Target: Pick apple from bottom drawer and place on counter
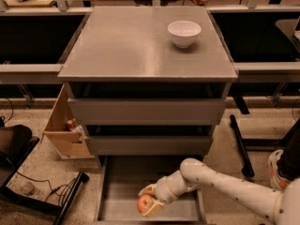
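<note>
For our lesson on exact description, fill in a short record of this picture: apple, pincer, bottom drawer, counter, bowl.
apple: above the bottom drawer, gripped by the pincer
pincer: above the bottom drawer, closed on the apple
bottom drawer: pulled open
counter: no apple on it
white bowl: on the counter, back right

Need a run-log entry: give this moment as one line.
phase: lift | gripper: above open bottom drawer, shut on apple | counter: white bowl, apple not yet placed

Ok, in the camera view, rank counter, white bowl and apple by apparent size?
1. counter
2. white bowl
3. apple, between the jaws of the gripper, above the bottom drawer
Bowl versus apple unsure: camera distances differ.
</note>
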{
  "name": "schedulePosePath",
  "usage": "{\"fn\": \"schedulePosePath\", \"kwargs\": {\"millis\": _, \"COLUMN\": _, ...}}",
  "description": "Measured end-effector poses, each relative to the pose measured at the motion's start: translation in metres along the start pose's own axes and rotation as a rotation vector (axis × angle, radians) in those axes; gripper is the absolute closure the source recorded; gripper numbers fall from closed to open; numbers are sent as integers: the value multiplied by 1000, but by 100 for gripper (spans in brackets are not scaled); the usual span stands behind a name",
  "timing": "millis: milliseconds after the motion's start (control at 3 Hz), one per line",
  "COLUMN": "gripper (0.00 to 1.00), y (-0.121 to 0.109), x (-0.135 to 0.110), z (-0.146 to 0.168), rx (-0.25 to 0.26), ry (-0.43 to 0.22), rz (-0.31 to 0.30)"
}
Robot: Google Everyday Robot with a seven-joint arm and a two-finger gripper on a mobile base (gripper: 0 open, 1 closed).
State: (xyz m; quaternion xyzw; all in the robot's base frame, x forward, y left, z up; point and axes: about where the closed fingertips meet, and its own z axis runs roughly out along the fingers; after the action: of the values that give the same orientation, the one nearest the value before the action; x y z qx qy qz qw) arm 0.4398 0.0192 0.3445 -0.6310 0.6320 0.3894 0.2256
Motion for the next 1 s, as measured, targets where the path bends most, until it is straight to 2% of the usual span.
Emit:
{"fn": "schedulePosePath", "kwargs": {"millis": 333, "gripper": 100, "y": 52, "x": -52, "z": -39, "rx": -32, "ry": 51, "rz": 30}}
{"fn": "schedulePosePath", "kwargs": {"millis": 667, "gripper": 100, "y": 88, "x": -109, "z": -88, "rx": 0, "ry": 78, "rz": 104}}
{"fn": "schedulePosePath", "kwargs": {"millis": 1000, "gripper": 100, "y": 93, "x": -169, "z": -150, "rx": 136, "ry": 95, "rz": 177}}
